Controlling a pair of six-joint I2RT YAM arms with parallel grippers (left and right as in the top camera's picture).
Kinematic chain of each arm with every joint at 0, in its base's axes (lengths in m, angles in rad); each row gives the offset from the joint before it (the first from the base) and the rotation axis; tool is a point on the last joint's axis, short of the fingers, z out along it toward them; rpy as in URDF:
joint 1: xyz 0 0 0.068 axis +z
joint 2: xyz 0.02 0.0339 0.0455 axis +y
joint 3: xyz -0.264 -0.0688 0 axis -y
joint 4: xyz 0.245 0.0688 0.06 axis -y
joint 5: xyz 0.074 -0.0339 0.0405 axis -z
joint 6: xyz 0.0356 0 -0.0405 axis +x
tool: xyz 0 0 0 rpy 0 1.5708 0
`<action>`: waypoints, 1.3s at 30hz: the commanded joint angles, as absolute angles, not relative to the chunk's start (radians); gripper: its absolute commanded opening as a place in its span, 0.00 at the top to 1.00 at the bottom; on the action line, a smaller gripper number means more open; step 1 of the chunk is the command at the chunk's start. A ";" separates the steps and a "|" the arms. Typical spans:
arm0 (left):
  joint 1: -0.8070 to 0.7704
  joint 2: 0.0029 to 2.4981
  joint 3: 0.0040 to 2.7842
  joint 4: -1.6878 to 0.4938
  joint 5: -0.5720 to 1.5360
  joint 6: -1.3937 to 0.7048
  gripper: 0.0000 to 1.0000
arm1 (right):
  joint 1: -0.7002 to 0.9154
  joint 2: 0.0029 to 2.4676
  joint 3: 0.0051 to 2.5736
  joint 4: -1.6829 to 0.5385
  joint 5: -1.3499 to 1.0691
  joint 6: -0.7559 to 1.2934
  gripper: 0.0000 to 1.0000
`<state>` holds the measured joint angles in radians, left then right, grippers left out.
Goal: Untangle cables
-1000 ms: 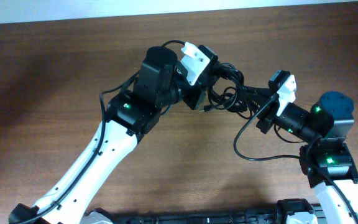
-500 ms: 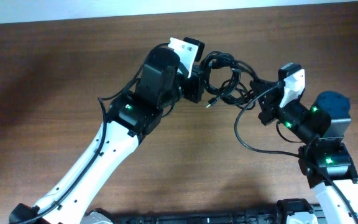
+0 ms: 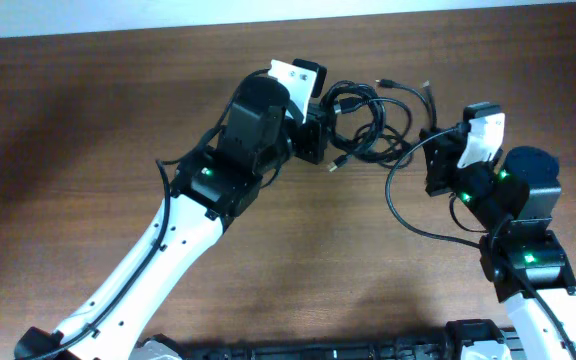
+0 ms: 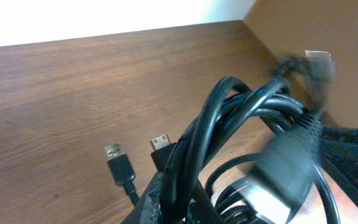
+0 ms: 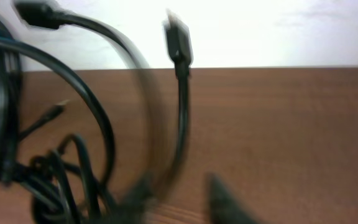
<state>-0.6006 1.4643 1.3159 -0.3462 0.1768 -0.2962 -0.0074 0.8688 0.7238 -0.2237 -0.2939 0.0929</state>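
The cables (image 3: 366, 122) are a knotted black bundle hanging over the far middle of the table. My left gripper (image 3: 320, 135) is shut on the bundle's left side. In the left wrist view the jaws (image 4: 174, 211) pinch several thick strands of the cables (image 4: 229, 102), and two connector plugs (image 4: 120, 160) hang free to the left. My right gripper (image 3: 432, 152) sits just right of the bundle. In the blurred right wrist view its fingers (image 5: 179, 200) stand apart with bare wood between them. The cables (image 5: 98, 124) lie to their left, and one plug (image 5: 178, 38) points up.
A thicker black cable (image 3: 408, 222) loops from my right wrist down to the arm's base. The wooden table (image 3: 88, 120) ends at a white wall along the far edge, close behind the bundle. Both arms crowd the far middle.
My right gripper has pulled back to the right, away from the bundle. My left gripper has held the bundle about where it was, and two plug ends have swung up.
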 commanded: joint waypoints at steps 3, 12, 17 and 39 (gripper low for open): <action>-0.586 1.459 1.334 -0.345 0.130 -0.302 1.00 | -0.014 0.854 0.741 -0.218 -0.350 0.087 0.30; -0.587 1.459 1.334 -0.353 0.192 -0.278 1.00 | -0.014 0.841 0.741 -0.196 -0.453 0.083 0.21; -0.587 1.459 1.334 -0.352 0.459 -0.071 1.00 | -0.014 0.844 0.741 -0.159 -0.451 0.083 0.21; -0.520 1.447 1.334 -0.364 0.849 0.159 1.00 | -0.014 0.877 0.741 -0.223 -0.025 0.099 0.20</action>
<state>-0.5354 1.4643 1.3159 -0.3698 0.8131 0.1394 -0.0109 0.8745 0.7238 -0.2005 -0.0963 0.0902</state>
